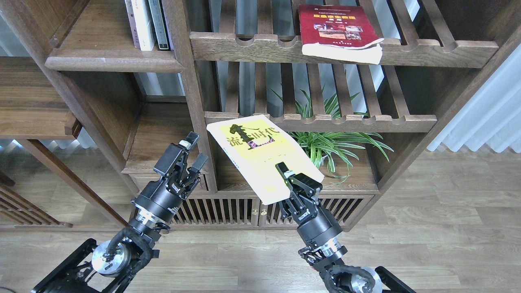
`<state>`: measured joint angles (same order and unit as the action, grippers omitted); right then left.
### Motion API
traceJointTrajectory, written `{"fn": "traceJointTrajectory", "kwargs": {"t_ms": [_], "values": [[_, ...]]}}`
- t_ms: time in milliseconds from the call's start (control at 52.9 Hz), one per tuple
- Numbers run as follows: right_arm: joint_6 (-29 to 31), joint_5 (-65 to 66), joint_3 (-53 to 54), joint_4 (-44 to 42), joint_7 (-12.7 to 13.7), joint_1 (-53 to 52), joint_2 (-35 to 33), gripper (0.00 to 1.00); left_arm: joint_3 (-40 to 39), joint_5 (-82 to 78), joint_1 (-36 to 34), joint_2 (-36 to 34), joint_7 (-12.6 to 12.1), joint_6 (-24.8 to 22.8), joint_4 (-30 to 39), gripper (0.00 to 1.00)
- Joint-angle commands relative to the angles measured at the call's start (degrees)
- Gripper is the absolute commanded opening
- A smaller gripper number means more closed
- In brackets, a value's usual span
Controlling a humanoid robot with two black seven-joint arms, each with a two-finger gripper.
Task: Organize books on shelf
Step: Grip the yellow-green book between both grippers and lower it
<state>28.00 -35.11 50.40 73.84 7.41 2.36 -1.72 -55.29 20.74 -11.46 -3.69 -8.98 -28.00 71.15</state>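
Observation:
My right gripper [290, 179] is shut on the near edge of the yellow-green and white book [260, 154] and holds it tilted in the air in front of the lower slatted rack. My left gripper [192, 151] is open and empty, just left of that book's left edge. The red book [338, 29] lies flat on the upper slatted rack, its pages hanging over the front rail. The solid plank shelf [110, 61] is at the upper left with several upright books [146, 24] on it.
A potted spider plant [329, 142] stands in the low compartment behind the held book. An upright post [195, 101] divides the left and right bays. The cabinet has slatted doors [228, 211] at the bottom. A white curtain [484, 110] hangs at the right.

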Motion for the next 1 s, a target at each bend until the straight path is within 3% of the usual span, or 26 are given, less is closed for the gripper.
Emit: {"fn": "traceJointTrajectory", "kwargs": {"t_ms": [0,719,984], "values": [[0.0,0.0,-0.8,0.0,0.0,-0.4,0.0,0.07,1.3,0.1,0.0,0.0,0.1,0.0,0.0,0.99],[0.0,3.0,-4.7,-0.4,0.1,-0.9,1.1,0.11,3.8,0.0,-0.1,0.2,0.2,0.0,0.0,0.97],[0.0,3.4,-4.6,-0.7,0.1,-0.9,1.1,0.11,4.0,-0.1,0.0,-0.4,0.2,0.0,0.7,0.81]]}}
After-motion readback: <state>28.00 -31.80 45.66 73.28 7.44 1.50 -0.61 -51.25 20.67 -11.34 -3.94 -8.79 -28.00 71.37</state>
